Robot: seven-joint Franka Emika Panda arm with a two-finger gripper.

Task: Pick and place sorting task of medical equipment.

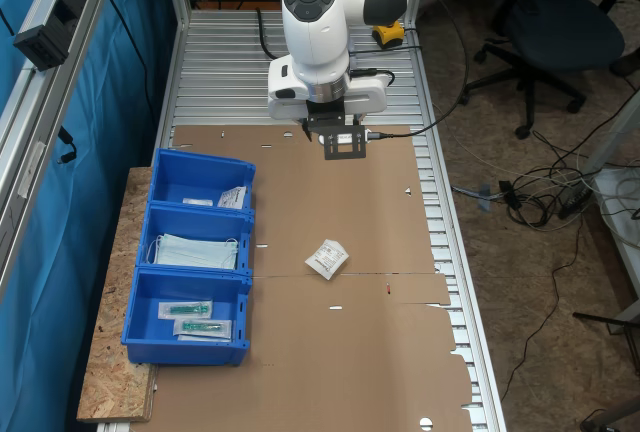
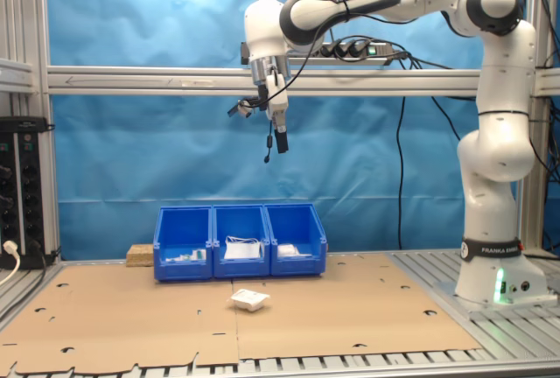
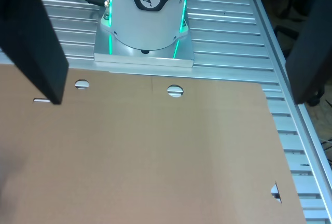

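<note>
the gripper point(image 2: 278, 137) hung high above the cardboard point(image 1: 340, 252), fingers wide apart and holding nothing. the white packet point(image 1: 327, 259) lay flat far below it, in front of the blue bins point(image 1: 190, 270), toward the first exterior view's bottom from the fingers

The bench point(image 1: 215, 72) is ribbed bare aluminium, dull sheen, topped with a matt brown corrugated cardboard sheet point(image 1: 350, 252) right under the black matt fingers point(image 1: 343, 145). Off to one side below the hand, three glossy blue plastic bins point(image 1: 195, 267) sit partly on a rough chipboard slab point(image 1: 115, 352). The small white sealed packet point(image 1: 327, 258) looks like crinkly paper-plastic. The arm's white shell point(image 2: 494, 133) is smooth, glossy plastic.
</note>
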